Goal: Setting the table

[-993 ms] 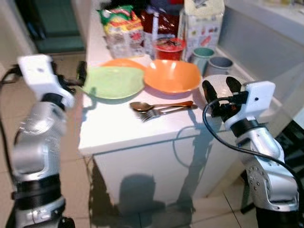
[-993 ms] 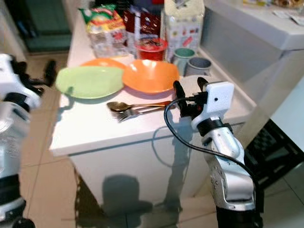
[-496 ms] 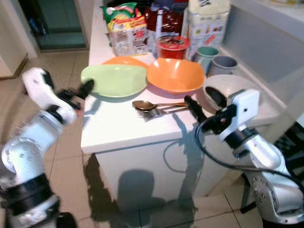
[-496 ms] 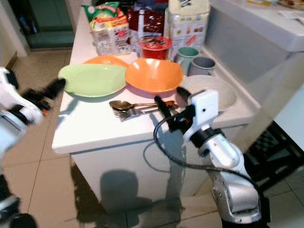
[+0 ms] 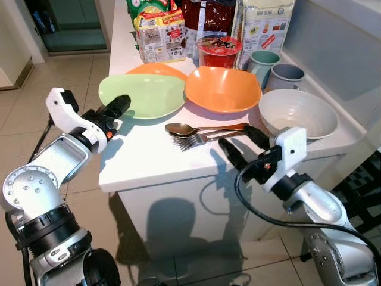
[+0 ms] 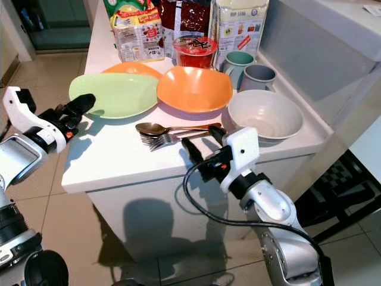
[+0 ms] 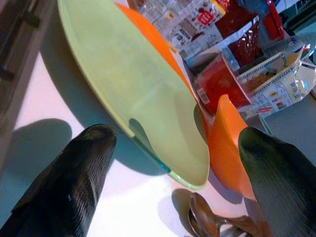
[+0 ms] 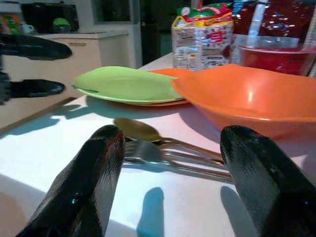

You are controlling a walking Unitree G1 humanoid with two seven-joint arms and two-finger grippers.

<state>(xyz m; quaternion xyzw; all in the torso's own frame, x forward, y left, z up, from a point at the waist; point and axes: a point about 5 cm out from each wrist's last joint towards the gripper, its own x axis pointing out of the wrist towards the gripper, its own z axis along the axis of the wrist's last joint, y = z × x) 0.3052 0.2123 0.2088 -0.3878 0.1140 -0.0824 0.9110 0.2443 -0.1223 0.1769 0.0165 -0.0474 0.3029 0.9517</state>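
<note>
A green plate [image 5: 143, 95] lies on an orange plate [image 5: 158, 69] at the white counter's left side. Beside them sit an orange bowl [image 5: 222, 89] and a white bowl [image 5: 297, 112]. A spoon [image 5: 181, 128] and forks [image 5: 193, 142] lie in front of the orange bowl. My left gripper [image 5: 113, 116] is open at the green plate's left rim, with the plate [image 7: 133, 89] between its fingers in the left wrist view. My right gripper [image 5: 235, 136] is open just right of the cutlery handles, and it faces the spoon [image 8: 136, 129] and a fork [image 8: 148, 150].
Two mugs [image 5: 262, 59] [image 5: 287, 74], a red cup [image 5: 219, 47] and food packets [image 5: 158, 33] crowd the back of the counter [image 5: 149, 167]. A grey wall panel [image 5: 333, 53] rises at the right. Tiled floor [image 5: 36, 107] lies to the left.
The left gripper dropped and turned at the green plate's rim. The right gripper dropped from by the white bowl to the cutlery. The camera has moved in closer.
</note>
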